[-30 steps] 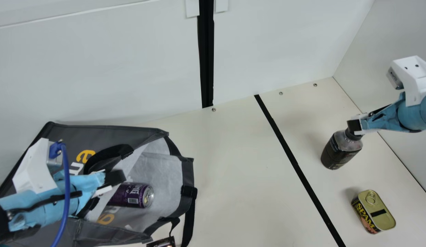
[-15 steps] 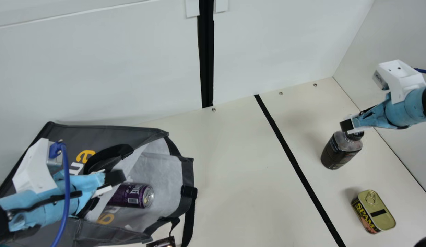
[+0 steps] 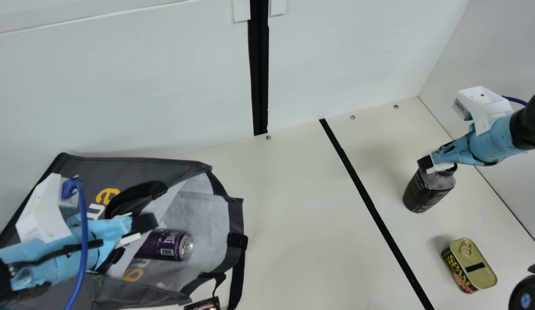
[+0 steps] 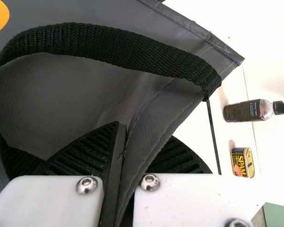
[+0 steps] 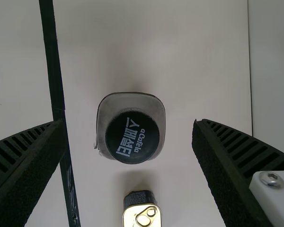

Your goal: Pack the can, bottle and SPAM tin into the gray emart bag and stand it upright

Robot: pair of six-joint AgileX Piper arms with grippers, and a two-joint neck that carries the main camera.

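The gray emart bag [image 3: 134,165] is seen lying on its side on the cream table [image 3: 293,193], at L of the main view, w/ its mouth turned toward the table's middle. The purple can [image 3: 164,245] is held inside, laid on its side, w/ its pull-tab end facing the opening. A fold of the bag's gray cloth is clamped btwn. the fingers of the L gripper [image 3: 137,232]; in the L wrist view a black handle [image 4: 109,45] is shown looped beside the fold.

Across the black line [image 3: 366,198], the bottle [image 3: 427,191] is stood upright on the table, w/ its dark cap [image 5: 132,137] on. The R gripper [image 3: 427,165] is positioned over it, fingers spread wide, nothing grasped; in the R wrist view the cap is framed btwn. the two, w/ a gap left on each side.

The SPAM tin [image 3: 480,275] is set near the bottle, on the same side of the line, lid up, ring pull showing. A small dark item [image 3: 203,305] is partly seen by the bag's mouth; can't be ID'd.
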